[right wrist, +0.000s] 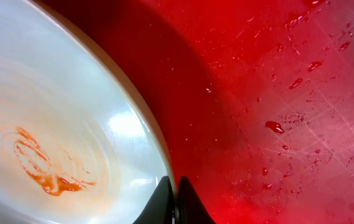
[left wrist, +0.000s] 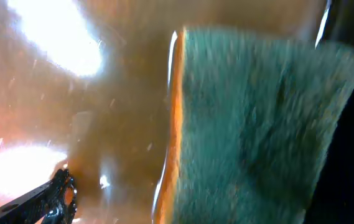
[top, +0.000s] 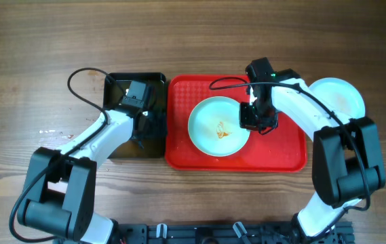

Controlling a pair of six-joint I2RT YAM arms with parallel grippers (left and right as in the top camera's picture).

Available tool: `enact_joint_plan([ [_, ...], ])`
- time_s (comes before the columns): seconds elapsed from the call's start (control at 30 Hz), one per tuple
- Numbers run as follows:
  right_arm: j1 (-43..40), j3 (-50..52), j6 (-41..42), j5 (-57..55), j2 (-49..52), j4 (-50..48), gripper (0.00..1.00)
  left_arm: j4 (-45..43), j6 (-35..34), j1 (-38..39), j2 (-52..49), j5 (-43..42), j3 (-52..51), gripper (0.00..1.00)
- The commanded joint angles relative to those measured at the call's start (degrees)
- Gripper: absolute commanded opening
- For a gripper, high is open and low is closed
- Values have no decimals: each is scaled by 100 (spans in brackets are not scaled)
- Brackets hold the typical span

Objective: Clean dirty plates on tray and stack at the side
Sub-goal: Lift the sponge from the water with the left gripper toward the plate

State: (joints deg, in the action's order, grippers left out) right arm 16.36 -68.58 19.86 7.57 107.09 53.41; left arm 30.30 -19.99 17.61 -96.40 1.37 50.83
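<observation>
Overhead, the tray [top: 186, 152] is seen mid-table toward the far edge. One smeared plate [top: 209, 115] lies on it, its right rim pinched between the right gripper's [right wrist: 175, 199] nearly closed fingers. A slip may be caused by the thin, wet rim. Room is left toward the right edge, beside a second plate [top: 342, 95]. The left gripper, over the sponge [left wrist: 257, 124], is fully open.

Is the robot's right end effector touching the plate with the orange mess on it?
Touching. The right wrist view shows the right end effector pinching the rim of the dirty plate, with no gap.
</observation>
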Motion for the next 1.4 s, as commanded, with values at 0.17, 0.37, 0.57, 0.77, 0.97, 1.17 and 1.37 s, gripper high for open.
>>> enact_joint_plan([
  [0.17,13,74,-17,-118,-48,-433,5,-557,4,55,39,-330,9,100],
  [0.37,13,79,-17,-118,-48,-428,4,-577,7,55,39,-514,9,99],
  [0.57,13,83,-17,-118,-48,-363,5,-769,7,55,39,-586,9,30],
  [0.77,13,83,-24,-120,-48,-363,4,-804,7,55,39,-584,9,4],
  [0.97,13,83,-33,-120,-48,-343,4,-804,7,48,258,-273,20,4],
  [1.17,13,83,-31,-120,-48,-348,4,-804,7,50,1226,452,20,4],
  [1.37,13,83,-31,-118,-48,-345,4,-782,7,50,1530,496,20,4],
])
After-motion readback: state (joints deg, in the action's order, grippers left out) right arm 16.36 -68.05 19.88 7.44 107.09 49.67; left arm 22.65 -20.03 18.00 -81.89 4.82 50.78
